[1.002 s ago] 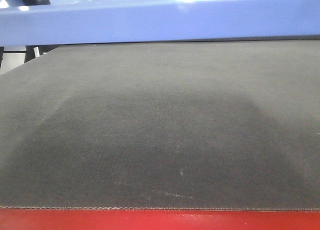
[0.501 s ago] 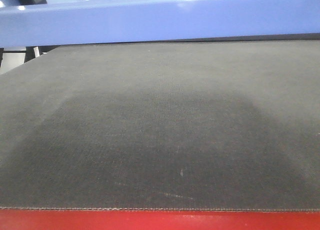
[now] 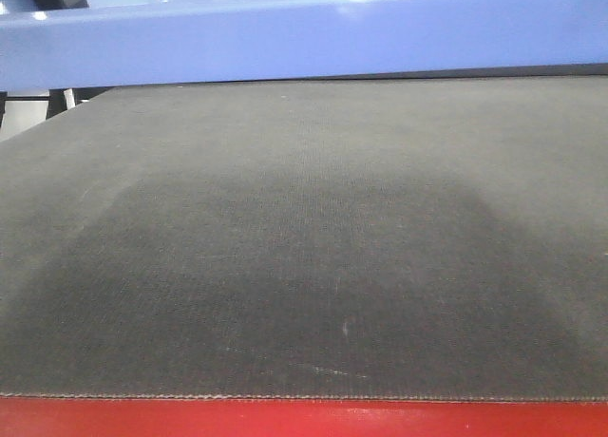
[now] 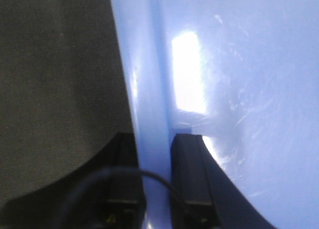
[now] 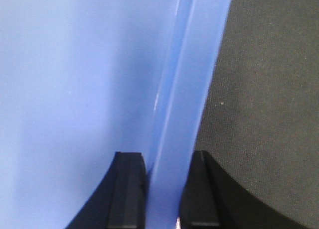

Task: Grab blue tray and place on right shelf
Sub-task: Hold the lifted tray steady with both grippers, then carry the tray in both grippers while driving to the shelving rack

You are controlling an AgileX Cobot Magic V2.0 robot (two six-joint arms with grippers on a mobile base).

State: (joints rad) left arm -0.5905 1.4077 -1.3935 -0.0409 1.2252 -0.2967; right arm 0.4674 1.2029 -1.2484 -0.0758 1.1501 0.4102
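The blue tray (image 3: 304, 38) fills the top of the front view and hangs above the dark mat, casting a broad shadow on it. In the left wrist view my left gripper (image 4: 153, 137) is shut on the tray's (image 4: 249, 64) rim, with one finger (image 4: 187, 169) inside the tray and the other outside over the mat. My right gripper (image 5: 167, 154) is shut on the opposite rim of the tray (image 5: 75, 64) in the same way, its inner finger (image 5: 129, 189) against the wall. The right shelf is out of view.
The dark woven mat (image 3: 304, 247) covers the table below the tray. A red table edge (image 3: 304, 418) runs along the near side. Beyond the mat's far left corner a bit of pale floor (image 3: 19, 119) shows.
The tray's left end has sunk a little in the front view; otherwise it hangs almost still. Both grips are unchanged.
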